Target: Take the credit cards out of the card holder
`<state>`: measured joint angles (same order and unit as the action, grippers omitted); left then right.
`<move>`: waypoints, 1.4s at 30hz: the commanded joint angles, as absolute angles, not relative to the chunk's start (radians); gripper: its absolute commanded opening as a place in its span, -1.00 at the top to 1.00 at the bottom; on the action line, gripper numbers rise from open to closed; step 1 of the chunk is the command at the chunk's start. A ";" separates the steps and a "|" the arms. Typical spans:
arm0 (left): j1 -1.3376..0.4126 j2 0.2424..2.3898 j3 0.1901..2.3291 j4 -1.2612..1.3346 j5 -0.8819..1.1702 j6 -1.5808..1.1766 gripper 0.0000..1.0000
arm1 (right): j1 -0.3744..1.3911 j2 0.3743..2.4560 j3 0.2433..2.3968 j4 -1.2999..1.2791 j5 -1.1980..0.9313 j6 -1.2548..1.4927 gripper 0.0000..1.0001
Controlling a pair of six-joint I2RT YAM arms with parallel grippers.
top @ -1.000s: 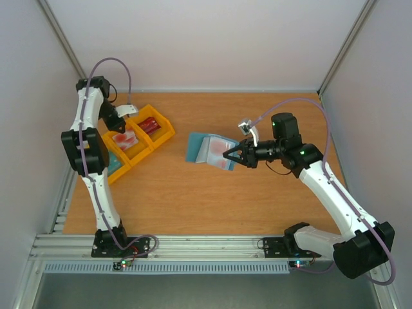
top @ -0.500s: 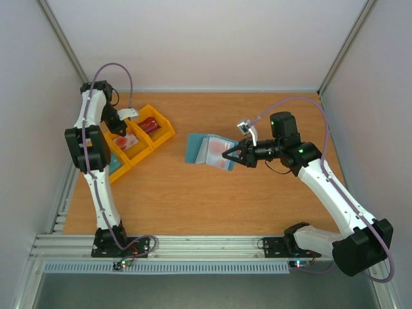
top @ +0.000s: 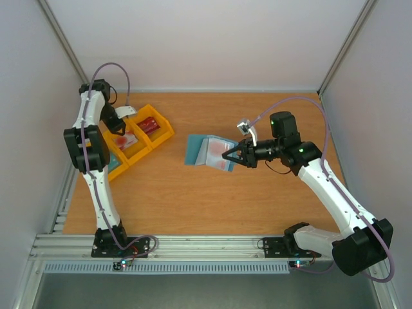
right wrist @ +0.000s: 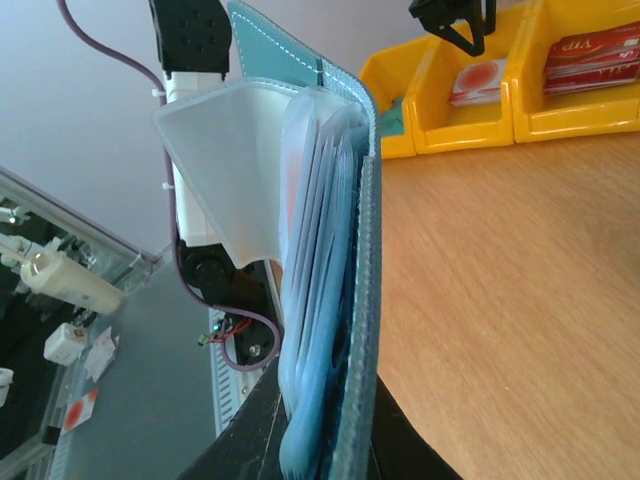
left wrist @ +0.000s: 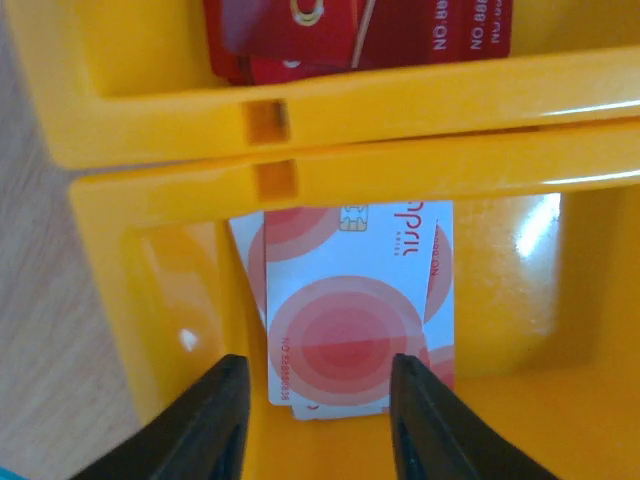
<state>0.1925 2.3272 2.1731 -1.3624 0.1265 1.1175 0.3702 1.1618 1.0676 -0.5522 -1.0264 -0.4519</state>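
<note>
Two or more pinkish-red cards (left wrist: 350, 320) lie stacked flat in the middle bin of the yellow tray (left wrist: 420, 160). Dark red cards (left wrist: 360, 30) sit in the next bin.

Left tool (left wrist: 316, 400) hangs just above the pink stack, fingers partly open and still opening, nothing held.

Card holder (top: 205, 150) is held open in the air above mid-desk (top: 193, 206), well apart from the tray. Right tool (right wrist: 320, 440) is closed tight on one edge of it, pinching cover and clear sleeves (right wrist: 310, 250) together. The sleeves fan out above the grip.

Sleeve contents are hard to read from the wrist view. The top view shows a pinkish patch on the half nearest the right tool, likely a card not yet pulled.

Judgement: partway through. Some cards are already in the tray, and at least one seems left in the card holder. The left arm probably needs to cross over for another draw.
</note>
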 commanded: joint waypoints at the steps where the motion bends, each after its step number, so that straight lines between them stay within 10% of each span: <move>1: 0.201 2.301 2.135 -1.197 0.102 1.114 0.11 | 0.367 1.166 1.109 -0.556 -1.054 -0.472 0.95; 11: 0.201 2.206 2.136 -1.163 0.243 1.073 0.04 | 0.368 1.160 1.108 -0.548 -1.075 -0.467 0.95; 25: 0.188 1.754 1.985 -1.253 1.067 0.876 -0.31 | 0.386 1.131 1.154 -0.594 -0.887 -0.387 0.97; 33: -0.149 1.200 1.351 -0.863 0.951 0.406 -0.49 | 0.490 1.118 1.160 -0.599 -0.752 -0.297 0.97; 36: -0.272 1.050 1.151 -0.592 0.902 0.165 -0.98 | 0.561 1.106 1.153 -0.627 -0.688 -0.299 0.98; 42: -0.440 0.940 0.954 -0.434 0.724 -0.094 -0.99 | 0.673 1.076 1.137 -0.632 -0.695 -0.283 0.97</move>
<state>-0.3992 0.9737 1.0386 -0.6750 0.8181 0.1738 0.6189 1.1168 1.1339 -0.6327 -0.7044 -0.3122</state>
